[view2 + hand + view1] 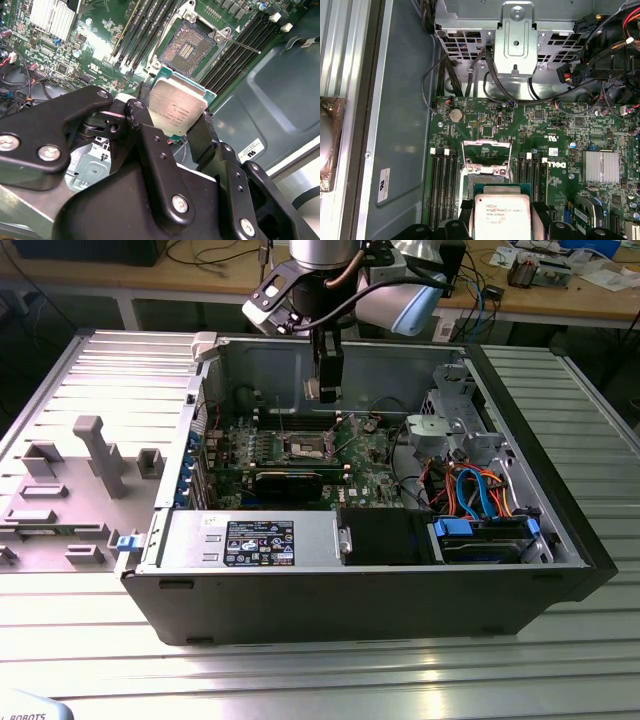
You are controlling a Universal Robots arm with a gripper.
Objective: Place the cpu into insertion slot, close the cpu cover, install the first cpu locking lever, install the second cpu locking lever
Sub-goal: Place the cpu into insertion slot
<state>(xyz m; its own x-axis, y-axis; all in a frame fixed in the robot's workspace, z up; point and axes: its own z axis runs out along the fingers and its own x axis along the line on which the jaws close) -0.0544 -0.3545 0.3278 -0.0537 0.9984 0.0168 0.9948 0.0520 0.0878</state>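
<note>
black gripper linkages lie closest in the second wrist view. the gripper (pixel 172 120) is clamped on the cpu (pixel 177 102), with one of its fingers (pixel 202 135) on each of two opposite edges. the chip's silvery lid faces the camera and a thin green rim shows around it. the chip hangs clear of the board, a little short of the insertion slot (pixel 192 47). that slot lies bare, its dark centre uncovered between rows of long black memory slots (pixel 150 30). a thin metal lever (pixel 240 46) juts out beside it, unlatched.

in the first wrist view the cpu cover (pixel 487 150) stands swung back on the far side of the slot, and green board shows through its window. nothing has been seated or closed yet.

in the exterior view the gripper (pixel 325 390) sits in the upper middle of the frame, inside the open computer case (pixel 350 600). the slot (pixel 307 448) is just below it in the picture.

the chip looks light, flat and stiff, so weight is no worry. its smooth metal lid probably offers little friction, so a hold on the edges seems the right one. that hold keeps the lid and the underside free. the underside and the slot's contacts are likely the delicate parts. to my eye the chip wants to go in level, squared to the rim, and without pressing. a tilt or a skewed corner could scrape those contacts.
</note>
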